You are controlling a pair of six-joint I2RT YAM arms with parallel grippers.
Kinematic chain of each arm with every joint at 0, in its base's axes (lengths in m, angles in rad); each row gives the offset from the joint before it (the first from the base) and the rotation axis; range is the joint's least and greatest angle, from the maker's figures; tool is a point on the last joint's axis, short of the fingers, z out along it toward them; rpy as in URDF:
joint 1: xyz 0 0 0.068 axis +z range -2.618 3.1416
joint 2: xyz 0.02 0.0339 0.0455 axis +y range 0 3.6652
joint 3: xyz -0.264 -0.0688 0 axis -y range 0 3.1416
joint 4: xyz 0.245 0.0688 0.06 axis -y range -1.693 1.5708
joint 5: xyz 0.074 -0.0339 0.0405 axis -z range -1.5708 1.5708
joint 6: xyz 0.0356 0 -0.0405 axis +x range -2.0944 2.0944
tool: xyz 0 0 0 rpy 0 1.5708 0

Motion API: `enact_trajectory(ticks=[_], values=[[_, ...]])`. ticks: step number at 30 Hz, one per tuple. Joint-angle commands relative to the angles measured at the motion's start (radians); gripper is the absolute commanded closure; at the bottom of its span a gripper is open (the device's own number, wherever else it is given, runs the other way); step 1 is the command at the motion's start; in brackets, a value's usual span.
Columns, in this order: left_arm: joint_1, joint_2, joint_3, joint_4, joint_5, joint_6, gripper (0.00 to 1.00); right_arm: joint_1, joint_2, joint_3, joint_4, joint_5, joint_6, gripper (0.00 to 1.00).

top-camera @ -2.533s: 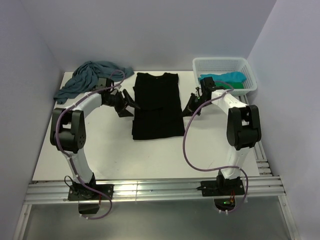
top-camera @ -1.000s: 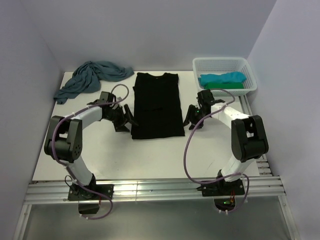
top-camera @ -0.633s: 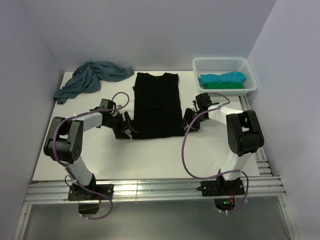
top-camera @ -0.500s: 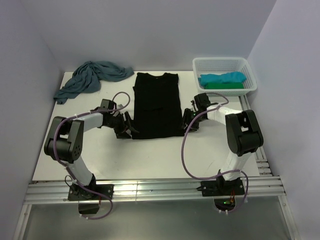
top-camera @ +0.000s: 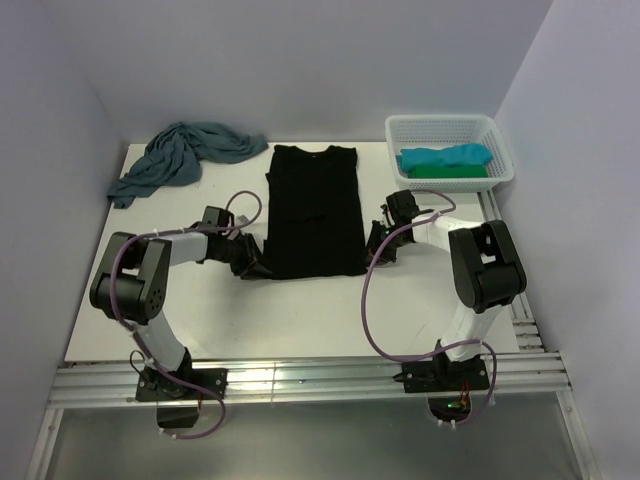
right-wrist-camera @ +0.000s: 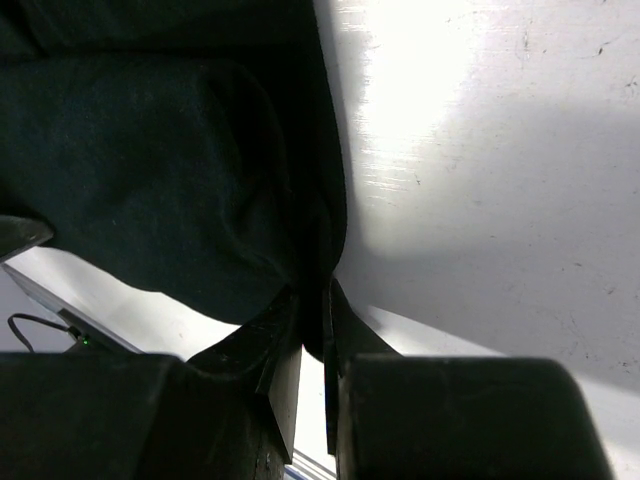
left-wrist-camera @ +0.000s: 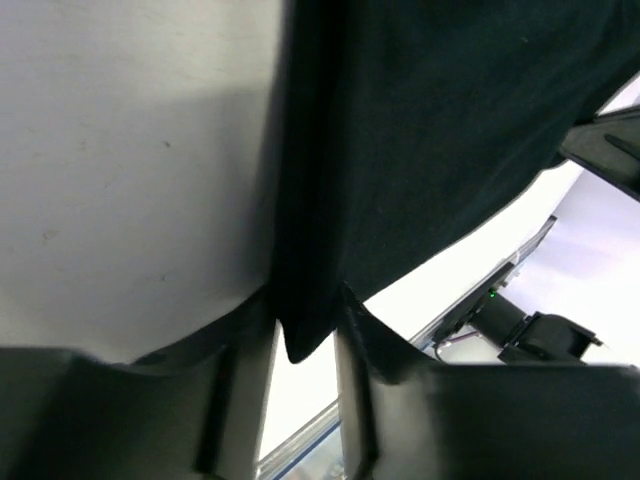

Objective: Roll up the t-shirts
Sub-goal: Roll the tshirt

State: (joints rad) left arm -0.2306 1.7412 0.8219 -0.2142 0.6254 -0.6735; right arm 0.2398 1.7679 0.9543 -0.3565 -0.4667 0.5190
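Observation:
A long black t-shirt (top-camera: 313, 210) lies flat down the middle of the table, neck at the far end. My left gripper (top-camera: 252, 262) is at its near left corner, closing on the hem. In the left wrist view the black cloth (left-wrist-camera: 420, 130) fills the gap at the left gripper's (left-wrist-camera: 305, 325) tips. My right gripper (top-camera: 373, 250) is shut on the near right corner. The right wrist view shows the cloth (right-wrist-camera: 150, 170) pinched in the right gripper's (right-wrist-camera: 312, 315) narrow gap. A dusty-blue t-shirt (top-camera: 180, 155) lies crumpled at the back left. Turquoise (top-camera: 445, 158) and green (top-camera: 475, 171) shirts lie in the basket.
A white mesh basket (top-camera: 440, 124) stands at the back right corner. Walls close off the table on the left, back and right. A metal rail (top-camera: 300, 380) runs along the near edge by the arm bases.
Both grippers slid down along the black t-shirt's sides to its near corners; the right one closed on the hem, and the left one is closing on it.

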Motion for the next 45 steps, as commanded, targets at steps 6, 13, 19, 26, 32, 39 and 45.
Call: enact_trajectory(ticks=[6,13,19,26,32,39,45], values=[[-0.033,0.116,0.0,-0.108,-0.217,0.057,0.99,0.007,0.002,-0.019,-0.051,0.014,-0.002,0.99],[-0.062,0.014,-0.104,-0.128,-0.182,0.026,1.0,0.007,-0.068,-0.115,-0.098,0.003,0.009,1.0],[-0.141,-0.103,-0.178,-0.148,-0.168,-0.046,1.0,0.009,-0.177,-0.222,-0.145,-0.016,0.018,1.0],[-0.223,-0.279,-0.242,-0.209,-0.155,-0.158,1.0,0.009,-0.294,-0.288,-0.297,-0.055,0.009,1.0],[-0.227,-0.332,-0.139,-0.387,-0.153,-0.141,1.0,0.007,-0.395,-0.24,-0.429,-0.105,0.018,1.0],[-0.223,-0.252,0.054,-0.482,-0.136,-0.103,1.0,0.004,-0.374,-0.163,-0.501,-0.164,0.006,1.0],[-0.179,-0.207,0.102,-0.473,-0.069,-0.095,0.99,-0.023,-0.34,-0.147,-0.498,-0.216,0.01,1.0]])
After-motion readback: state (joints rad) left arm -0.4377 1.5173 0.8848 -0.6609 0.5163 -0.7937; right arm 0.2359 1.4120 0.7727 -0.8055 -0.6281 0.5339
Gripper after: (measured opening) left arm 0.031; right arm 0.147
